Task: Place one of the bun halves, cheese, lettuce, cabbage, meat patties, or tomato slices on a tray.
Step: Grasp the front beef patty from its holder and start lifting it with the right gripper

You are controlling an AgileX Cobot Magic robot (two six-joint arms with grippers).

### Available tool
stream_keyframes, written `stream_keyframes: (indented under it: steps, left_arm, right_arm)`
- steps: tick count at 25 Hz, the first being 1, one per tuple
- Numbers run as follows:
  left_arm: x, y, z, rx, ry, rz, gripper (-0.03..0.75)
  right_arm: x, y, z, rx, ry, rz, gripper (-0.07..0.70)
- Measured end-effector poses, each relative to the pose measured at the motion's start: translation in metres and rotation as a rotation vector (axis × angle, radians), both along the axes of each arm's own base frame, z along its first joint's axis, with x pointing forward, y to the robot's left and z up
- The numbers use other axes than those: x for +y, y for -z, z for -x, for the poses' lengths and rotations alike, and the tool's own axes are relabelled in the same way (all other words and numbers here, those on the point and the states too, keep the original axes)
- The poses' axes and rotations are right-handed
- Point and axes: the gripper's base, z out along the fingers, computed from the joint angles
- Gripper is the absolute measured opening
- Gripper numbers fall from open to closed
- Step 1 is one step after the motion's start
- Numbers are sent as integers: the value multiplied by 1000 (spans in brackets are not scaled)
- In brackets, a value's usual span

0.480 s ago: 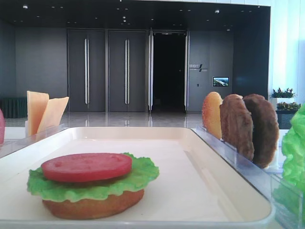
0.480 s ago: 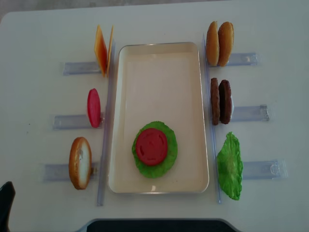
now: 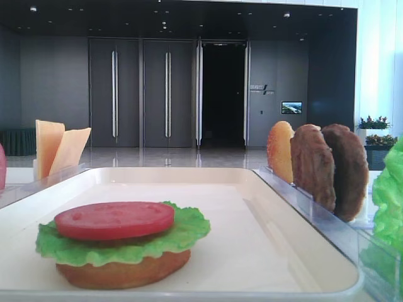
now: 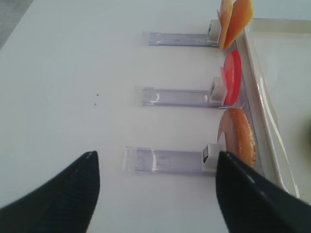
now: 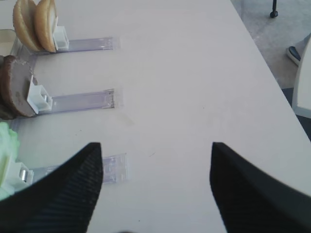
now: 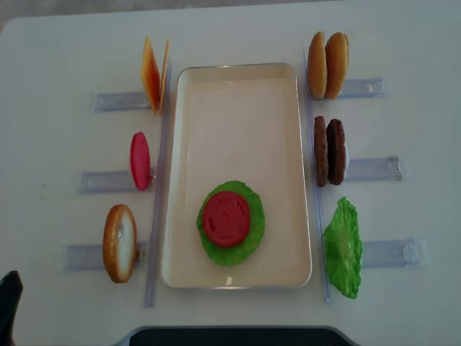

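On the cream tray (image 6: 238,101) lies a stack: a bun half (image 3: 123,270), lettuce (image 6: 253,238) and a tomato slice (image 6: 226,218) on top. Left of the tray, cheese (image 6: 153,72), a tomato slice (image 6: 140,161) and a bun half (image 6: 119,243) stand in racks. To its right stand two bun halves (image 6: 328,63), two meat patties (image 6: 329,151) and a lettuce leaf (image 6: 343,249). My left gripper (image 4: 156,155) is open over bare table, left of the racked bun half (image 4: 238,138). My right gripper (image 5: 155,145) is open and empty, right of the patties (image 5: 14,92).
Clear plastic racks (image 6: 108,101) extend outward on both sides of the tray, with long clear strips (image 6: 157,216) along its edges. The table's right edge and the floor (image 5: 282,29) show in the right wrist view. A dark base (image 6: 230,336) sits at the near edge.
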Motion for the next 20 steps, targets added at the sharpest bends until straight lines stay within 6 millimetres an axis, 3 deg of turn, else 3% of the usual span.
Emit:
stream_keyframes:
  steps: [20]
  left_arm:
    - [0, 0, 0, 0, 0, 0, 573]
  right_arm:
    - [0, 0, 0, 0, 0, 0, 480]
